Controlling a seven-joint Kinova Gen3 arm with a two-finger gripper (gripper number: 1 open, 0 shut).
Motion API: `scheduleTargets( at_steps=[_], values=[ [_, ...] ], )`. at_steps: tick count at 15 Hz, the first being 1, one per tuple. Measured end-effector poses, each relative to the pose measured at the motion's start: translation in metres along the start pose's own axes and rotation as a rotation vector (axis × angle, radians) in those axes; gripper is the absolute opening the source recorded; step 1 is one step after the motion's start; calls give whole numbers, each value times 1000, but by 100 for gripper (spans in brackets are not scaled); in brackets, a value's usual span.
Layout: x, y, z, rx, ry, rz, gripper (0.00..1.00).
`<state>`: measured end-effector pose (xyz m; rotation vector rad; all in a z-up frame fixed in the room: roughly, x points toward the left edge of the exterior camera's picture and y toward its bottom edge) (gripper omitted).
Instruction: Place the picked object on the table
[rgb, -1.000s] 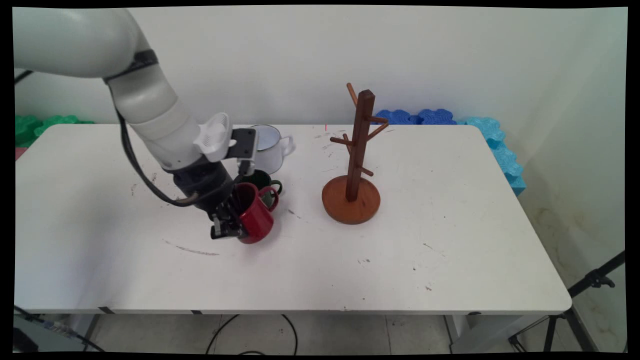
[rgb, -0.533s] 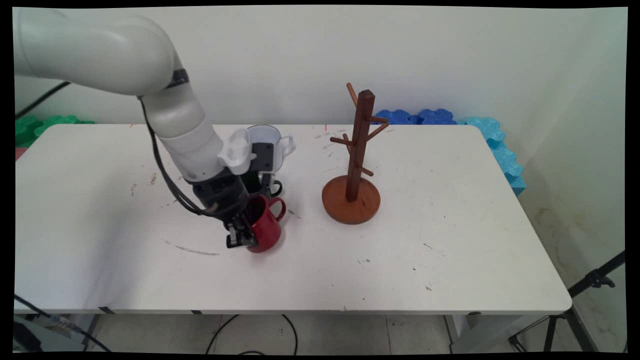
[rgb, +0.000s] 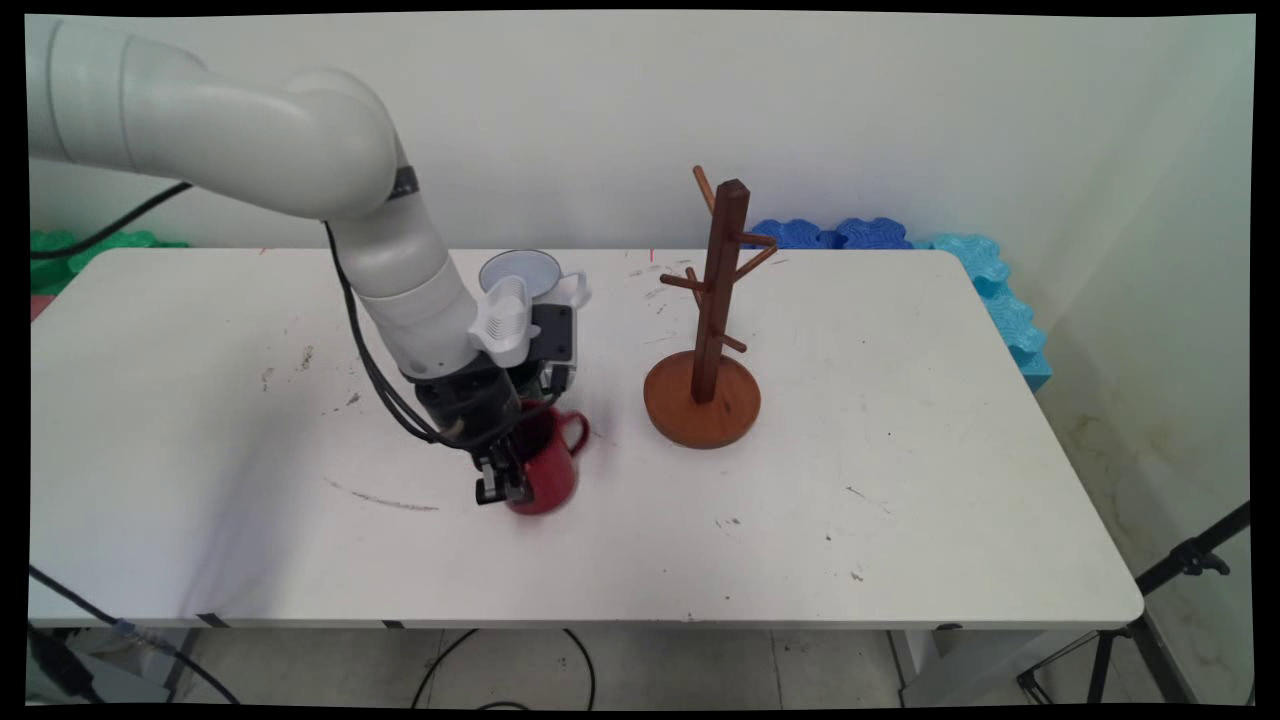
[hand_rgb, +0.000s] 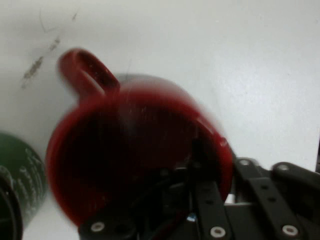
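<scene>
Gripper (rgb: 497, 487) pinches red mug (rgb: 548, 470) by its wall, one finger inside the rim, mug tilted above table (rgb: 900, 500). Green mug (hand_rgb: 17, 185) sits just beside; clearance matters, clamp stays firm.

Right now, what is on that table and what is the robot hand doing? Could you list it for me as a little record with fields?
gripper: gripper shut on the rim of the red mug, one finger inside the cup, one outside
red mug: handle points toward the mug tree; whether its base touches the table is unclear
green mug: green mug close beside the red one, hidden by the arm in the main view
white mug: white mug behind the arm, toward the wall
mug tree: wooden mug tree upright, pegs bare, right of the mugs
</scene>
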<state>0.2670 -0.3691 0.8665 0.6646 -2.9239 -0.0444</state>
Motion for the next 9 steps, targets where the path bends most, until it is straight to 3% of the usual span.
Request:
scheduleTargets(
  at_steps=[1,9],
  values=[
    [1,-1,2,2,0,1,100],
    [9,1,12,-11,33,2,100]
  ],
)
